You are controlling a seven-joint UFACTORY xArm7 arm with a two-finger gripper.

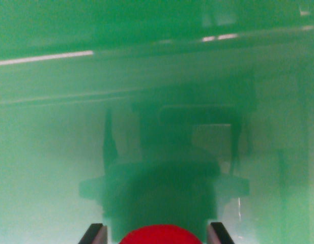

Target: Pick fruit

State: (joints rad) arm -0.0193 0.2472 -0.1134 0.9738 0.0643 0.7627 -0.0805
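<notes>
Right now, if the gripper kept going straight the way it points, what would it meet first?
The red fruit already sits between the gripper fingers. Beyond that, only a glossy green surface carrying the arm's dark reflection fills the wrist view, so it would probably meet that surface next; depth is unclear.

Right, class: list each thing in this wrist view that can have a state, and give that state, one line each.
Red fruit: between the two fingers at the bottom edge, only its top showing; contact cannot be told.
Fingers: set apart, one on each side of the fruit.
Green surface: glossy, mirroring a dark blurred reflection of the arm and streaks of light.
</notes>
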